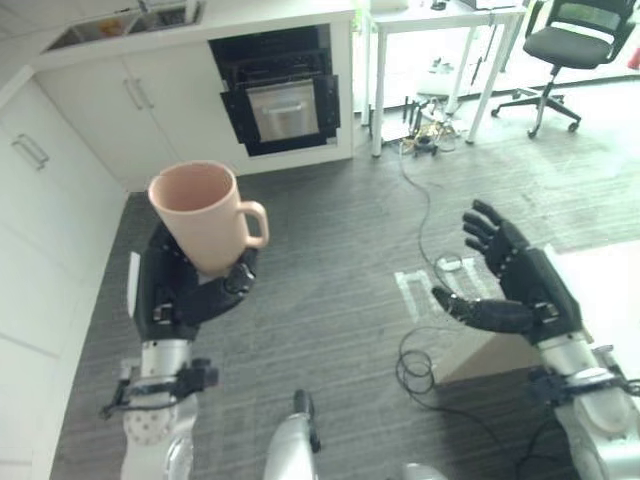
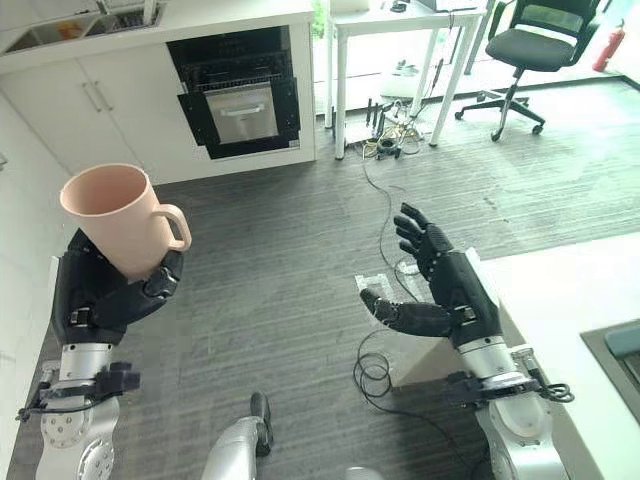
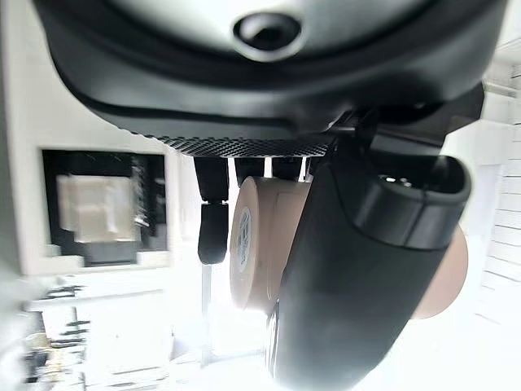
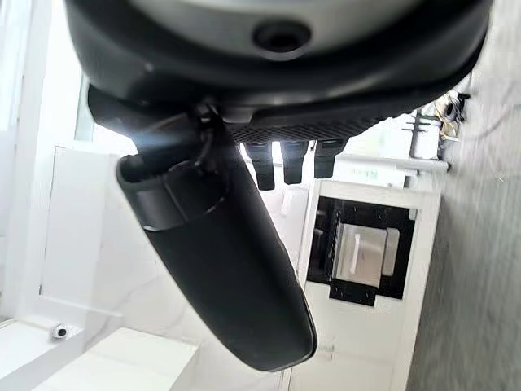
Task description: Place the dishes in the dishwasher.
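Left eye view: a kitchen with a dark grey plank floor. White cabinets run along the far wall, with a sink set in the worktop above them. An open dishwasher sits in the cabinet run, its door tilted out. Beyond stand a white table and a black office chair. The left hand is raised, fingers and thumb curled round the base of a pink mug, held upright with its handle pointing right.

Right eye view: the right hand hovers over the floor, palm turned inward, fingers spread and relaxed, holding nothing. A white worktop lies just beside it.

Left wrist view: the thumb presses against the mug's side.

Right wrist view: straight fingers point toward the dishwasher, well apart from it
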{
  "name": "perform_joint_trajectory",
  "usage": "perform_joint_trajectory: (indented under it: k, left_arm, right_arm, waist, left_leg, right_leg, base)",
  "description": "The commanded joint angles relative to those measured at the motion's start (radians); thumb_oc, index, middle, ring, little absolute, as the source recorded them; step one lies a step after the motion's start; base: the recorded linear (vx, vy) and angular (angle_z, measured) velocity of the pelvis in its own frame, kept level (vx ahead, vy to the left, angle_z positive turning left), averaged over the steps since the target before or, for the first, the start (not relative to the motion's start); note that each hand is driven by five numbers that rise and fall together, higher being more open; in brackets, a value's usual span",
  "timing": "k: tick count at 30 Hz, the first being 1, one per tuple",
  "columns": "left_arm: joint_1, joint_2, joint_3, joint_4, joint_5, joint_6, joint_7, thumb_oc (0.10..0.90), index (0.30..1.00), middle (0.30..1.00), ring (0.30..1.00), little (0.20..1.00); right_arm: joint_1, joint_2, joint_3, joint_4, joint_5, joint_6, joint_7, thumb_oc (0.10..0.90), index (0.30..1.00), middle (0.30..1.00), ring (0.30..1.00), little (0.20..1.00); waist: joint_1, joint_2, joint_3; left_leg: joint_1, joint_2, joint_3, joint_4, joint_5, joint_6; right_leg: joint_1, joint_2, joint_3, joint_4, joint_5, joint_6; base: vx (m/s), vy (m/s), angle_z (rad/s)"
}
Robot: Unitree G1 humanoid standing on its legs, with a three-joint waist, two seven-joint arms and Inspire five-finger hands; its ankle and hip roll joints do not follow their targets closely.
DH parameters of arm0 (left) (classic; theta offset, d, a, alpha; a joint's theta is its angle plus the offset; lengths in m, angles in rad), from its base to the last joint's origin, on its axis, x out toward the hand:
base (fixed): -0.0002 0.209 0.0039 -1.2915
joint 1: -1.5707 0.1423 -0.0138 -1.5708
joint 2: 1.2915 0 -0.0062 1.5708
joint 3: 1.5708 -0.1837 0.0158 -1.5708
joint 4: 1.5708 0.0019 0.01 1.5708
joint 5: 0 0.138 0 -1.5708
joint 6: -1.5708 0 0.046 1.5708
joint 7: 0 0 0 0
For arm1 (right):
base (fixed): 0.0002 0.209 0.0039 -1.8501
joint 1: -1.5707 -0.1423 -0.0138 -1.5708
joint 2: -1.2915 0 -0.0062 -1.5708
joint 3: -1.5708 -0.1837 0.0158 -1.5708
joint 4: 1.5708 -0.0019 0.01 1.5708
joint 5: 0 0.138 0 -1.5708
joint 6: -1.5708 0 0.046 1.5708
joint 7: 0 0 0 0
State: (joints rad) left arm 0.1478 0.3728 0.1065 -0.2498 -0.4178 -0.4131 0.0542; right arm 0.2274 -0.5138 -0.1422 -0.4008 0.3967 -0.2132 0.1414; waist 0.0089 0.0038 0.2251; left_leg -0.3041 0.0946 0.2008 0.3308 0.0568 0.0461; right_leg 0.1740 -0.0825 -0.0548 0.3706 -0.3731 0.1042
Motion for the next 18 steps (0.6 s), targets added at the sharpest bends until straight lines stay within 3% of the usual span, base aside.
perform_joint_trajectory:
  k: [1, 2, 3, 5, 7, 8, 10, 11, 12, 14, 18]
  left_arm:
    - [-0.067, 0.069, 0.059, -0.128, -0.010, -0.091, -0.038, 0.400, 0.300, 0.300, 0.300, 0.300]
    - [-0.077, 0.073, 0.055, -0.123, -0.015, -0.091, -0.051, 0.400, 0.300, 0.300, 0.300, 0.300]
    - [-0.107, 0.082, 0.050, -0.112, -0.027, -0.077, -0.078, 0.400, 0.300, 0.300, 0.300, 0.300]
    - [-0.114, 0.076, 0.046, -0.114, 0.000, -0.074, -0.070, 0.400, 0.300, 0.300, 0.300, 0.300]
    - [-0.114, 0.071, 0.046, -0.117, 0.023, -0.072, -0.042, 0.400, 0.300, 0.300, 0.300, 0.300]
    - [-0.121, 0.072, 0.051, -0.119, 0.029, -0.079, -0.002, 0.400, 0.300, 0.300, 0.300, 0.300]
    - [-0.132, 0.078, 0.071, -0.119, 0.028, -0.110, 0.025, 0.400, 0.300, 0.300, 0.300, 0.300]
    - [-0.131, 0.078, 0.074, -0.120, 0.027, -0.116, 0.025, 0.400, 0.300, 0.300, 0.300, 0.300]
    - [-0.106, 0.073, 0.089, -0.131, 0.044, -0.130, 0.032, 0.400, 0.300, 0.300, 0.300, 0.300]
    - [-0.088, 0.068, 0.089, -0.151, 0.067, -0.121, 0.056, 0.400, 0.300, 0.300, 0.300, 0.300]
    - [-0.073, 0.075, 0.098, -0.159, 0.115, -0.159, 0.132, 0.400, 0.300, 0.300, 0.300, 0.300]
  right_arm:
    - [-0.123, 0.031, -0.027, -0.090, 0.021, -0.086, -0.041, 0.800, 0.900, 0.900, 0.900, 0.900]
    - [-0.125, 0.040, -0.027, -0.085, 0.010, -0.089, -0.054, 0.800, 0.900, 0.900, 0.900, 0.900]
    - [-0.124, 0.068, -0.029, -0.071, -0.005, -0.098, -0.070, 0.800, 0.900, 0.900, 0.900, 0.900]
    - [-0.122, 0.086, -0.017, -0.063, -0.013, -0.101, -0.061, 0.800, 0.900, 0.900, 0.900, 0.900]
    - [-0.127, 0.090, -0.005, -0.055, -0.006, -0.098, -0.043, 0.800, 0.900, 0.900, 0.900, 0.900]
    - [-0.127, 0.085, 0.000, -0.053, 0.000, -0.092, -0.037, 0.800, 0.900, 0.900, 0.900, 0.900]
    - [-0.118, 0.069, -0.029, -0.049, 0.065, -0.084, -0.046, 0.800, 0.900, 0.900, 0.900, 0.900]
    - [-0.113, 0.067, -0.039, -0.048, 0.083, -0.086, -0.043, 0.800, 0.900, 0.900, 0.900, 0.900]
    - [-0.081, 0.065, -0.058, -0.052, 0.118, -0.106, -0.022, 0.800, 0.900, 0.900, 0.900, 0.900]
    - [-0.059, 0.066, -0.056, -0.068, 0.124, -0.115, -0.003, 0.800, 0.900, 0.900, 0.900, 0.900]
    - [-0.059, 0.059, -0.041, -0.075, 0.119, -0.125, 0.003, 0.800, 0.900, 0.900, 0.900, 0.900]
  waist:
    - [0.017, -0.020, -0.103]
    - [0.013, -0.027, -0.108]
    - [0.002, -0.025, -0.113]
    - [-0.009, -0.002, -0.096]
    - [-0.016, 0.003, -0.085]
    - [-0.020, -0.005, -0.081]
    - [-0.033, -0.035, -0.065]
    - [-0.039, -0.047, -0.057]
    - [-0.066, -0.076, -0.040]
    - [-0.085, -0.075, -0.036]
    - [-0.085, -0.080, -0.050]
  left_leg:
    - [0.045, 0.035, -0.039, -0.031, -0.116, -0.109]
    - [0.052, 0.017, -0.040, -0.031, -0.123, -0.096]
    - [0.074, -0.013, -0.050, -0.031, -0.142, -0.064]
    - [0.113, -0.028, -0.084, -0.031, -0.168, -0.047]
    - [0.136, -0.030, -0.079, -0.031, -0.176, -0.047]
    - [0.148, -0.036, -0.071, -0.031, -0.178, -0.050]
    - [0.183, -0.056, -0.087, -0.031, -0.202, -0.060]
    - [0.196, -0.069, -0.092, -0.031, -0.214, -0.061]
    - [0.247, -0.102, -0.118, -0.031, -0.262, -0.060]
    - [0.290, -0.116, -0.145, -0.031, -0.296, -0.056]
    - [0.328, -0.124, -0.143, -0.031, -0.338, -0.051]
  right_leg:
    - [-0.038, -0.045, -0.067, -0.071, 0.208, 0.063]
    - [-0.036, -0.056, -0.078, -0.071, 0.262, 0.080]
    - [-0.012, -0.063, -0.124, -0.012, 0.446, 0.112]
    - [-0.112, -0.063, -0.111, 0.197, 0.497, 0.104]
    - [-0.192, -0.064, -0.119, 0.237, 0.476, 0.085]
    - [-0.225, -0.042, -0.146, 0.168, 0.421, 0.070]
    - [-0.241, -0.001, -0.202, -0.071, 0.399, 0.059]
    - [-0.269, -0.013, -0.204, -0.071, 0.380, 0.058]
    - [-0.411, -0.065, -0.156, -0.071, 0.376, 0.074]
    - [-0.509, -0.094, -0.128, -0.071, 0.402, 0.081]
    - [-0.505, -0.111, -0.160, -0.071, 0.406, 0.085]
  base:
    - [0.25, 0.187, 0.33]
    - [0.37, 0.294, 0.69]
    - [0.36, 0.296, 0.68]
    - [0.25, 0.258, 0.70]
    - [0.14, 0.092, 0.68]
    - [0.26, -0.069, 0.31]
    - [0.34, -0.197, -0.07]
    - [0.47, -0.304, 0.15]
    - [0.48, -0.277, 0.28]
    - [0.49, -0.227, 0.43]
    - [0.35, -0.166, 0.30]
